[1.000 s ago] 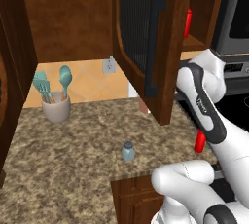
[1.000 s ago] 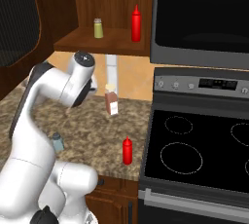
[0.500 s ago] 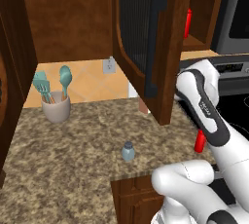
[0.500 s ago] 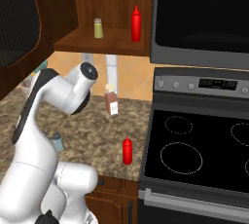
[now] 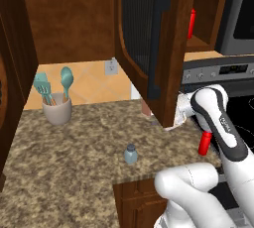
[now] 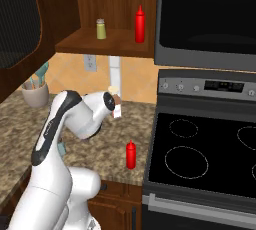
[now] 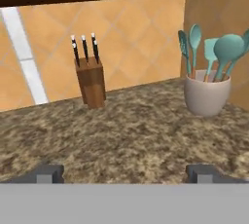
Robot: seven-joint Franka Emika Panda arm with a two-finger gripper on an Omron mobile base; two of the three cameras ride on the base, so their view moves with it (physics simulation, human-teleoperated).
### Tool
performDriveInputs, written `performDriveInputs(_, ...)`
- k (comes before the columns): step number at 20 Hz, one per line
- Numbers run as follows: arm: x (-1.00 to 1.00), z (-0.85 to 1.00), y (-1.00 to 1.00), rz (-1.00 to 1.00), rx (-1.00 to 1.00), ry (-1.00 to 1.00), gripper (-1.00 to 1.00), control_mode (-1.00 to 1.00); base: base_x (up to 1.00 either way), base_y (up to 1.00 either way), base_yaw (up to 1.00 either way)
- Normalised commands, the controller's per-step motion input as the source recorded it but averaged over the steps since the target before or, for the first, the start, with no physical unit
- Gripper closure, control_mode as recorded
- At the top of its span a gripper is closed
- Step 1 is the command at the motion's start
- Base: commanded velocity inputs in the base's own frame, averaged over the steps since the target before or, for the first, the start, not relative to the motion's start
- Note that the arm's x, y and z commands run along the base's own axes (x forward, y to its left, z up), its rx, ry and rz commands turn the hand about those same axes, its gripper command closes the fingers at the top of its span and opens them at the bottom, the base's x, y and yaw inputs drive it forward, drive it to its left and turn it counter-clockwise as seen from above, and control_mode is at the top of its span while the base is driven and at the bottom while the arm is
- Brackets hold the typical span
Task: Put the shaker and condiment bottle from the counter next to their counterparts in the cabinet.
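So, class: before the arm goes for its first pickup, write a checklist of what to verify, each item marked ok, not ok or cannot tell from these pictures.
1. Fingers open with nothing between them: ok.
2. Shaker upright on the counter, nothing crowding it: ok.
3. Condiment bottle upright near the counter's edge by the stove: ok.
4. Cabinet door swung open: ok.
5. Shelf holds a red bottle and a yellow-green shaker, with free space beside them: ok.
6. Fingers lined up on either target: not ok; the hand view faces the knife block and utensil crock.
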Motion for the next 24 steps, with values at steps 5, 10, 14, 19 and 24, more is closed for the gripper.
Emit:
performDriveInputs(5, -0.26, -0.29, 0.07, 0.24, 0.01, -0.42, -1.00, -1.00, 0.00, 0.00, 0.00)
performDriveInputs(10, 0.00, -0.16, 0.09, 0.13, 0.00, -0.11, -1.00, -1.00, 0.00, 0.00, 0.00)
performDriveInputs(14, 0.00, -0.05, 0.01, 0.01, 0.00, 0.00, -1.00, -1.00, 0.00, 0.00, 0.00)
performDriveInputs(19, 0.00, -0.28, 0.11, 0.06, 0.00, 0.00, -1.00, -1.00, 0.00, 0.00, 0.00)
performDriveInputs(24, 0.00, -0.09, 0.10, 0.05, 0.00, 0.00, -1.00, -1.00, 0.00, 0.00, 0.00)
